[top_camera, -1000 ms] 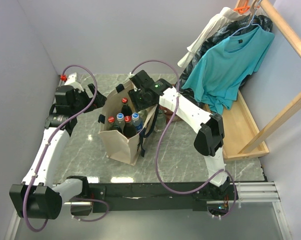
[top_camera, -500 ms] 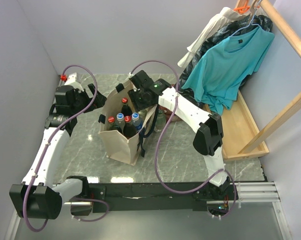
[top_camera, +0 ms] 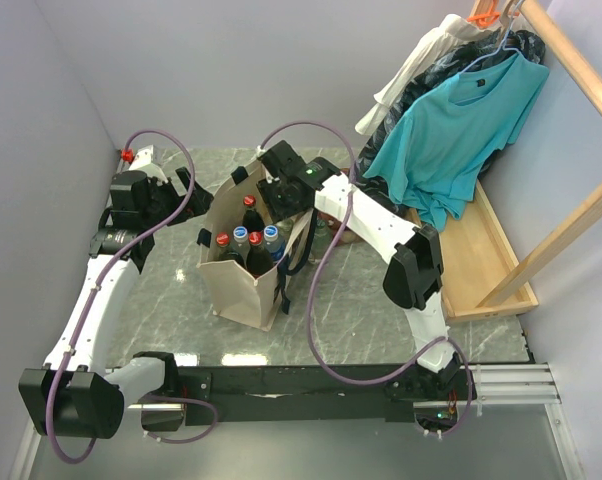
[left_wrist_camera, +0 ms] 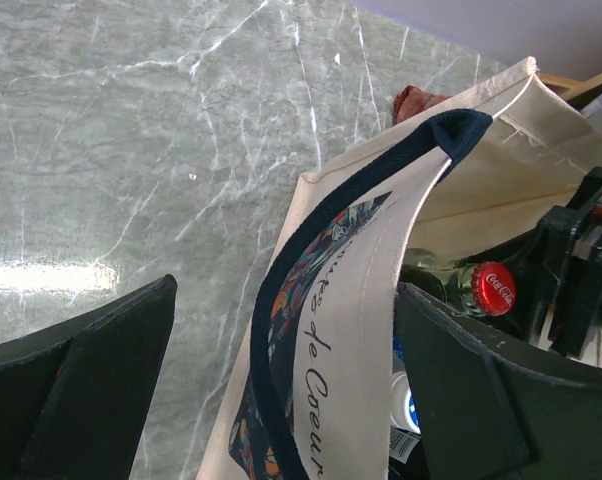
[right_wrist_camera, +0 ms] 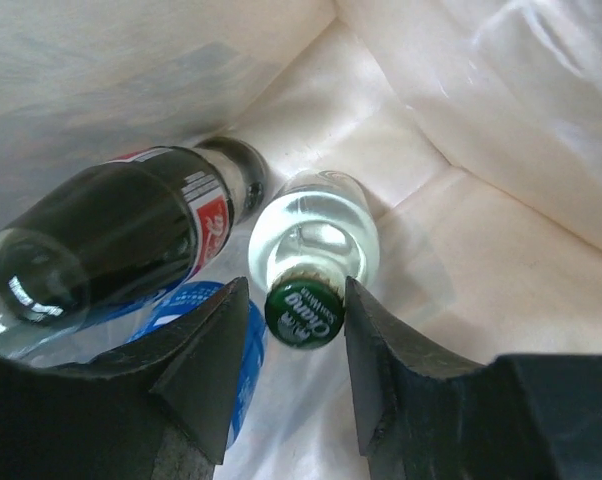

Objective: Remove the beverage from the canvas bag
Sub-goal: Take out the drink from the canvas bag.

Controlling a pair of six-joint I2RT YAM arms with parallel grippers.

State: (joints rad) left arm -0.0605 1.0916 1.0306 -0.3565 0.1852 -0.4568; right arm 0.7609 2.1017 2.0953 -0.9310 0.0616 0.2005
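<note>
The beige canvas bag (top_camera: 243,280) stands on the marble table with several bottles upright in it. My right gripper (top_camera: 281,195) reaches down inside the bag. In the right wrist view its jaws (right_wrist_camera: 296,300) flank the green cap (right_wrist_camera: 303,315) of a clear glass beverage bottle (right_wrist_camera: 316,235). The right finger touches the cap and a thin gap shows at the left finger. My left gripper (left_wrist_camera: 286,300) is wide open, straddling the bag's printed wall (left_wrist_camera: 351,330) and navy handle (left_wrist_camera: 281,290) without pinching them.
A dark cola bottle (right_wrist_camera: 111,245) and a blue-capped bottle (right_wrist_camera: 196,310) crowd the green-capped one. A red cola cap (left_wrist_camera: 486,288) shows inside the bag. A teal shirt (top_camera: 456,130) hangs over a wooden rack (top_camera: 491,270) at the right. Walls close the left and back.
The right arm's elbow has shifted slightly left and away from the near edge. The bag, its bottles and the left arm have not moved.
</note>
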